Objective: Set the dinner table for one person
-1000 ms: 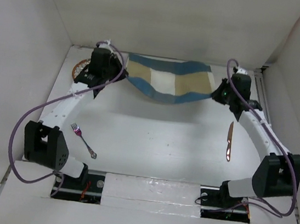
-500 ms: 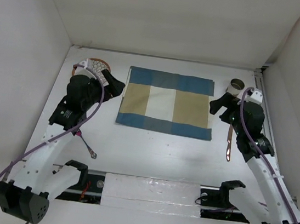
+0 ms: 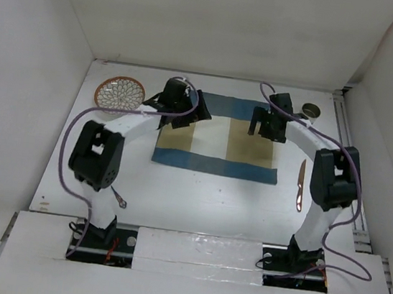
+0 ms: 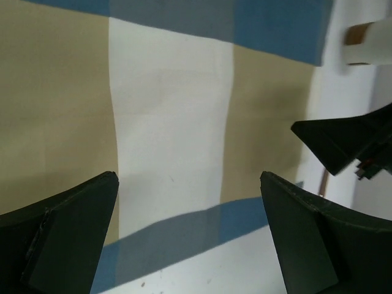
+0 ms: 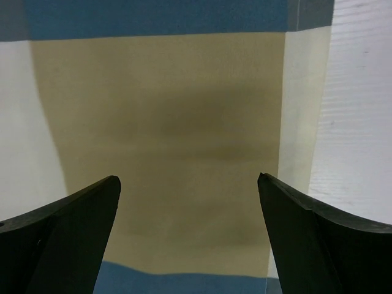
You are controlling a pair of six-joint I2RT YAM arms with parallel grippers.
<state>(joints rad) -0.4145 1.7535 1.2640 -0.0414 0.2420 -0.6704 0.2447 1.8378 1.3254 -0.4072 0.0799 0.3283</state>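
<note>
Both hands hung over the far half of the checked mat (image 3: 216, 165), the left hand (image 4: 188, 184) toward its left side and the right hand (image 5: 188, 184) toward its right. Fingers were spread wide, holding nothing. The mat lay flat mid-worktop (image 3: 197, 194). We'd guess the plate (image 3: 119, 93) is next: it sat just left of the left hand, so that arm's nearer. The knife (image 3: 300, 184) lay right of the mat, running near-to-far. The fork (image 3: 118, 197) was mostly hidden, we think.
</note>
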